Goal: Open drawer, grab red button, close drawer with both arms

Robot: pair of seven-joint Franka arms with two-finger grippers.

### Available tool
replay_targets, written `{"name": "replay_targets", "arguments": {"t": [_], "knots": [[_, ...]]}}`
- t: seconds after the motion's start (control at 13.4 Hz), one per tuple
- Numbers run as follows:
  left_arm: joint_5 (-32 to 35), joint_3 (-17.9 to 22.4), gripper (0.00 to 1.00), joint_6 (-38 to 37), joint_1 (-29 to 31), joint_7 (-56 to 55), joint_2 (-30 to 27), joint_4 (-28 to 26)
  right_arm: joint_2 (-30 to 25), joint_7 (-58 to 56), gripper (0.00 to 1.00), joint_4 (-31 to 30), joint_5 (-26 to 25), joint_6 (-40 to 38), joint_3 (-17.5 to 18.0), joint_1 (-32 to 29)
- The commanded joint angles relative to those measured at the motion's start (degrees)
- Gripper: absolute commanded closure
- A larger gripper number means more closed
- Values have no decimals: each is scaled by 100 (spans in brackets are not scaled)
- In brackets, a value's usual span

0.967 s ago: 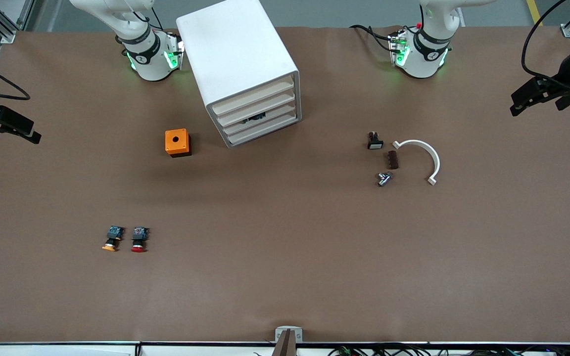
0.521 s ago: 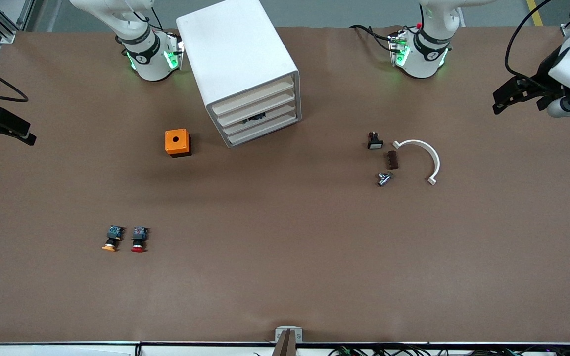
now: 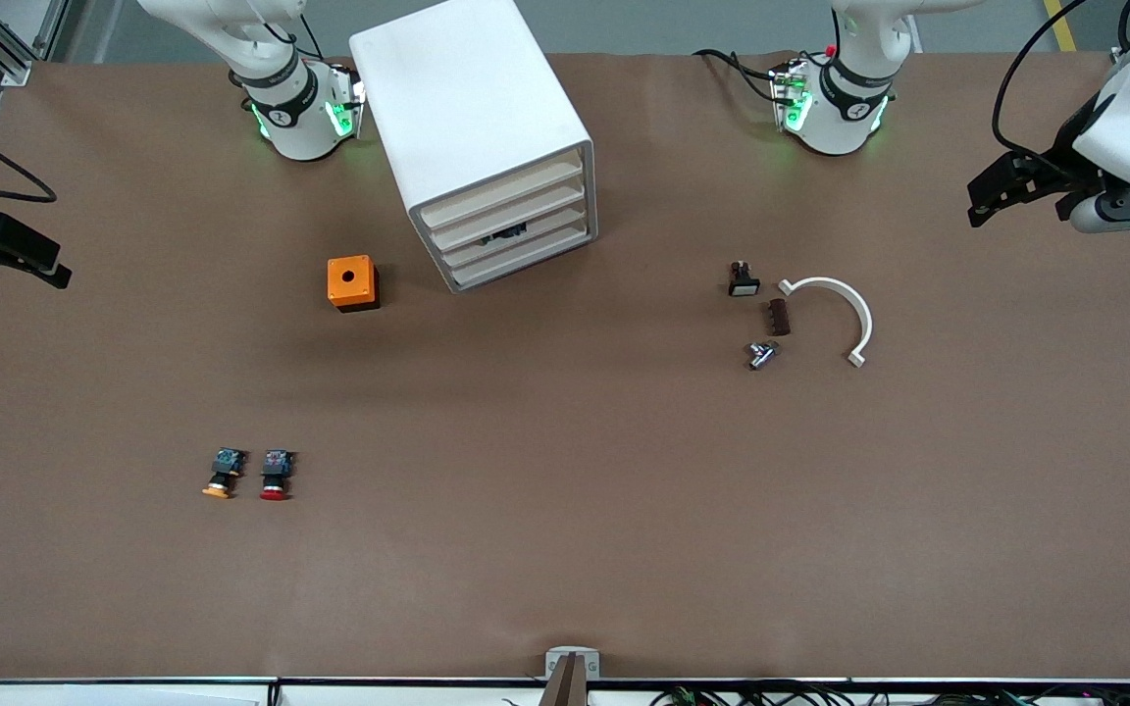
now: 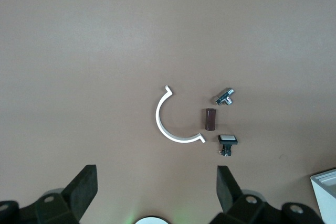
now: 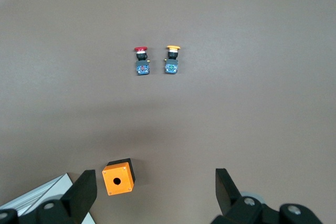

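Observation:
The white cabinet (image 3: 472,108) stands between the two arm bases, with all the cream drawer fronts (image 3: 511,221) shut. The red-capped button (image 3: 275,475) lies on the table nearer to the front camera, toward the right arm's end, and also shows in the right wrist view (image 5: 140,60). My right gripper (image 3: 40,267) is open and empty, up over the right arm's end of the table; its open jaws frame the right wrist view (image 5: 155,192). My left gripper (image 3: 987,196) is open and empty over the left arm's end, as its own wrist view (image 4: 156,190) shows.
An orange-capped button (image 3: 221,475) lies beside the red one. An orange cube with a round hole (image 3: 352,282) sits next to the cabinet. A white curved piece (image 3: 835,314), a brown block (image 3: 779,317), a small metal part (image 3: 759,354) and a black switch (image 3: 743,279) lie toward the left arm's end.
My left gripper has swung in from the table's end toward the middle, with more of its wrist now showing. My right gripper shifted slightly outward. Nothing on the table moved.

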Motion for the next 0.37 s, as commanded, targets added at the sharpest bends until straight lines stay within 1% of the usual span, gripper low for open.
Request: {"name": "replay_targets", "arguments": {"t": [0.0, 0.3], "knots": [[-7, -33, 0, -52, 18, 86, 6, 112, 28, -41, 0, 98, -65, -68, 83, -84], [-7, -24, 0, -87, 35, 77, 6, 121, 28, -49, 0, 98, -65, -68, 83, -92]]}}
